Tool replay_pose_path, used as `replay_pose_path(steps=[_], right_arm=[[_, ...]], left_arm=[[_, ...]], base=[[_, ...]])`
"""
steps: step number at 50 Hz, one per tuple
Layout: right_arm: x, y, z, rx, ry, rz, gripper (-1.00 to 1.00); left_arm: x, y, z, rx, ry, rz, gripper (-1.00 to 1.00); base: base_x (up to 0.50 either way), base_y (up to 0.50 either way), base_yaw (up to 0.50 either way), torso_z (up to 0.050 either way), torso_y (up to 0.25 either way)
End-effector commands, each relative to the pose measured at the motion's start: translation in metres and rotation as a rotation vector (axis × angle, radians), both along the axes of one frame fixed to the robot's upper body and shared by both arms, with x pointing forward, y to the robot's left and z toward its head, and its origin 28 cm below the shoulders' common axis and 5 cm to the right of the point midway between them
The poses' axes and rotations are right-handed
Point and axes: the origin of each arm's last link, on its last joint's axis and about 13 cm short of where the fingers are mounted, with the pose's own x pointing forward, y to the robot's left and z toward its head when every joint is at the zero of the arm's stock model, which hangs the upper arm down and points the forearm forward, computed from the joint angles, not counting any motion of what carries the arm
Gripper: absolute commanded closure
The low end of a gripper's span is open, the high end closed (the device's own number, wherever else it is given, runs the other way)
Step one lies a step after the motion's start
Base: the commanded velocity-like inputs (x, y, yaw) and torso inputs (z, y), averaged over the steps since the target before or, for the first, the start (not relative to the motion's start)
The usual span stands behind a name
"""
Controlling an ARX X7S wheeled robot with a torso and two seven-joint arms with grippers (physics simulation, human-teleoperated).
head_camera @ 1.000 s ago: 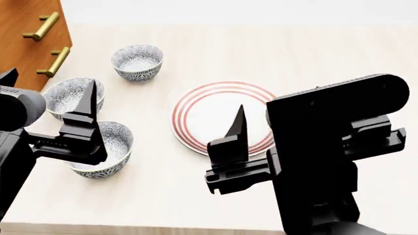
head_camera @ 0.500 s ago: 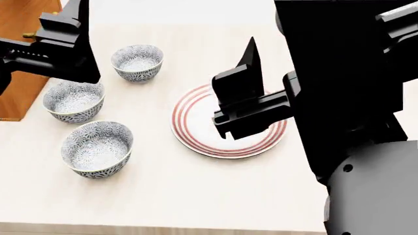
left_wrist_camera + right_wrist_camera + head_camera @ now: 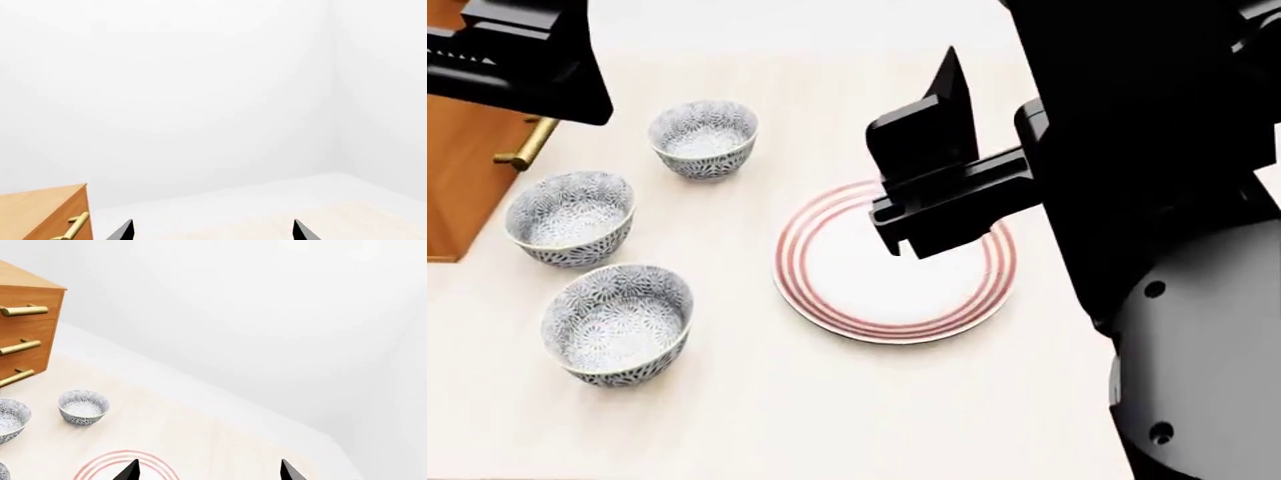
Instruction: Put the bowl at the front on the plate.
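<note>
Both your arms have lifted clear of the counter point(image 3: 827, 400). Left hand point(image 3: 210, 231) and right hand point(image 3: 208, 471) are spread wide, empty. The bowl point(image 3: 617, 323) sits untouched at the front, beside the plate point(image 3: 827, 315); re-approach it.

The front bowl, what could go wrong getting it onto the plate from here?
1. The bowl at the front has two look-alikes, the middle bowl and the far bowl, close behind it, so the wrong one might get picked or bumped.
2. Both the left gripper and the right gripper are raised, open and empty, so the whole descent is yet to be aimed.
3. The right arm hangs over the plate, possibly blocking the placement.
</note>
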Motion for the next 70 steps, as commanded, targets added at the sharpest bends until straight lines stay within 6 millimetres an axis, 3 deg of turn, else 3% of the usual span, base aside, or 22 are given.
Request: replay_pose_path(steps=[1, 70], right_arm=[[0.0003, -0.0004, 0.0013, -0.006, 0.016, -0.011, -1.00], [-0.0005, -0.0007, -0.0010, 0.001, 0.017, 0.005, -1.00]], left_arm=[[-0.0006, 0.0002, -0.0007, 0.006, 0.002, -0.002, -1.00], [0.0002, 0.0014, -0.0083, 0.019, 0.019, -0.003, -1.00]], base=[[0.20, 0.00, 0.00, 0.000, 0.000], [0.17, 0.00, 0.00, 0.000, 0.000]])
